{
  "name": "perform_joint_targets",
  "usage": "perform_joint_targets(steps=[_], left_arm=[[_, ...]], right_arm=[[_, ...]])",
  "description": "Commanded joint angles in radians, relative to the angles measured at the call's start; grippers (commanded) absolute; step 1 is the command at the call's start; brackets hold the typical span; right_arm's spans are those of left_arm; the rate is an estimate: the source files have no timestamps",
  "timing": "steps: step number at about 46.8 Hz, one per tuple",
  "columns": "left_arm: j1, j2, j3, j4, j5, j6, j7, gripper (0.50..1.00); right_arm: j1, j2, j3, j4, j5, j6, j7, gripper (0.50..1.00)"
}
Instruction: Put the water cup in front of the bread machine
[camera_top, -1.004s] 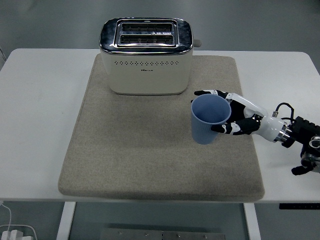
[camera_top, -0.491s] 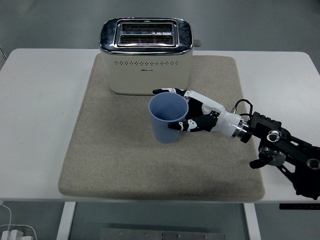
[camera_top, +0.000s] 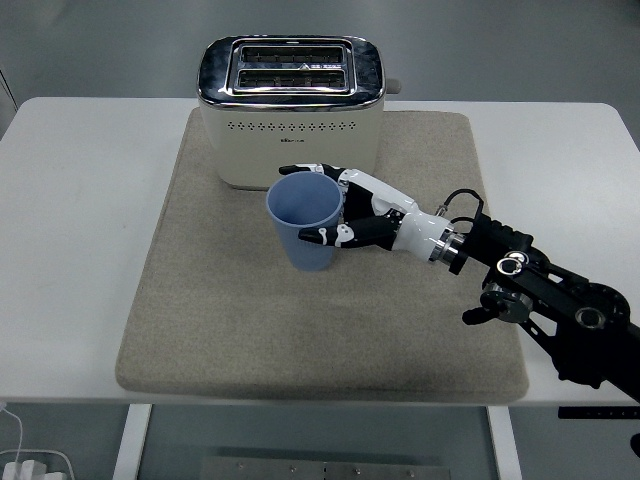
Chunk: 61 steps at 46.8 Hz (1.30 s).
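Note:
A blue plastic cup (camera_top: 304, 222) stands upright on the beige mat (camera_top: 220, 300), just in front of the cream and chrome toaster (camera_top: 291, 112) at the back of the mat. My right hand (camera_top: 345, 210) comes in from the right and is shut on the cup, its white and black fingers (camera_top: 322, 236) wrapped round the cup's right side. Whether the cup's base touches the mat or hangs slightly above it I cannot tell. The left arm is out of view.
The white table (camera_top: 80, 200) extends left and right of the mat. My right forearm (camera_top: 540, 295) lies over the mat's right front part. A white cable and plug (camera_top: 25, 465) show below the table's front left corner.
My right hand has carried the cup leftward and slightly back across the mat, from the right side to a spot in front of the toaster. The arm has reached further in.

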Motion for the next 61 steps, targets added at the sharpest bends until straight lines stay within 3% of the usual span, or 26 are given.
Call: perform_joint_targets(steps=[1, 28, 45, 61], left_arm=[[0.000, 0.000, 0.000, 0.000, 0.000, 0.000, 0.000, 1.000], [0.000, 0.000, 0.000, 0.000, 0.000, 0.000, 0.000, 1.000], [0.000, 0.000, 0.000, 0.000, 0.002, 0.000, 0.000, 1.000], [0.000, 0.000, 0.000, 0.000, 0.002, 0.000, 0.000, 1.000]], right_arm=[[0.001, 0.028, -0.006, -0.015, 0.000, -0.044, -0.005, 0.774], [-0.004, 0.131, -0.019, -0.055, 0.001, -0.186, -0.010, 0.799], [-0.013, 0.138, -0.023, -0.117, 0.003, -0.266, -0.004, 0.878], [-0.016, 0.138, -0.023, -0.110, 0.017, -0.259, 0.001, 0.917]])
